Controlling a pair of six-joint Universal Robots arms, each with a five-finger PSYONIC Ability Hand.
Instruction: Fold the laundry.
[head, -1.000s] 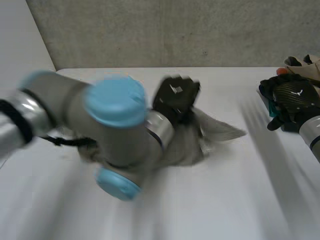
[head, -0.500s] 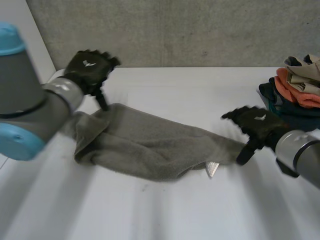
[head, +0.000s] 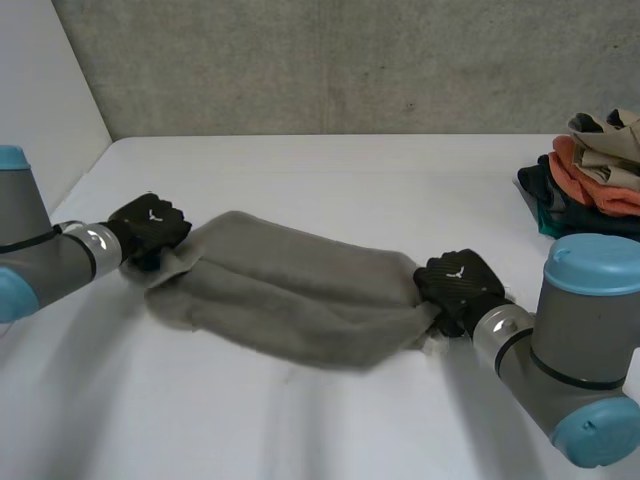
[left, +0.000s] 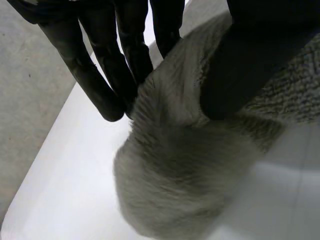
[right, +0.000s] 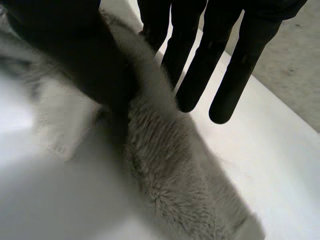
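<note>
A grey fluffy towel (head: 290, 300) lies crumpled lengthwise across the white table (head: 350, 170). My left hand (head: 150, 228) is at the towel's left end, my right hand (head: 458, 288) at its right end. In the left wrist view a ridge of the towel (left: 175, 175) sits pinched between the left hand's thumb (left: 240, 60) and its straight fingers (left: 100, 75). In the right wrist view the towel (right: 170, 165) runs between the right hand's thumb (right: 75, 50) and its straight fingers (right: 200, 65), pinched the same way.
A pile of mixed clothes (head: 590, 180), orange, dark blue and beige, sits at the table's back right edge. A grey wall runs behind the table and a white panel stands along its left side.
The left hand came down from the middle of the table onto the towel's left end. The right hand moved in to the right end. Both closed on the cloth, which now lies stretched between them.
</note>
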